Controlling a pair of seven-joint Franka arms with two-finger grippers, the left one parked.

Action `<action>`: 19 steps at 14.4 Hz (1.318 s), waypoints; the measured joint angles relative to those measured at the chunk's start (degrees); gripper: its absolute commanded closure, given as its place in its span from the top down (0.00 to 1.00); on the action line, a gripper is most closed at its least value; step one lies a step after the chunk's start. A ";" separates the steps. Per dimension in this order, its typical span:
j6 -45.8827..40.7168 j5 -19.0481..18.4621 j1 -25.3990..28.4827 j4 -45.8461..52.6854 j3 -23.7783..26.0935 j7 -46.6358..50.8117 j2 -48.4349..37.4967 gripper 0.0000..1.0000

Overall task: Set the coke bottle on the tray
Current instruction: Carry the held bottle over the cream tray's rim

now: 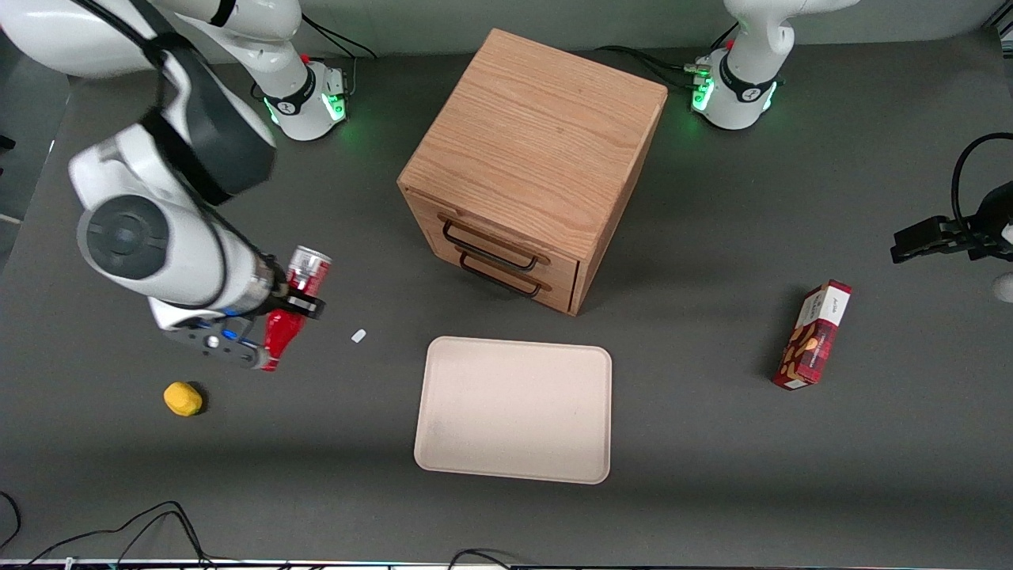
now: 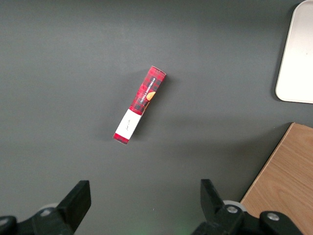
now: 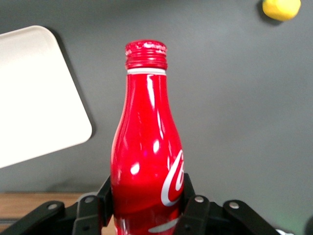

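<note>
The gripper (image 1: 278,310) pinches the bottle (image 1: 294,305) at its body, fingers (image 3: 195,208) pressed on both sides, holding it tilted in the air (cap end nearer the front camera, silvery base up). The tray (image 1: 514,409) lies at about four o'clock from the bottle, well apart, in front of the drawers (image 1: 532,166). A yellow lump (image 1: 183,398) sits at seven o'clock.

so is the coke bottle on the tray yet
No, the gripper holds the coke bottle lifted above the table, apart from the bare tray.
</note>
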 measured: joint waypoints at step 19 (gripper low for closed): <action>29.18 -0.01 23.33 18.14 -20.35 -10.98 29.07 0.00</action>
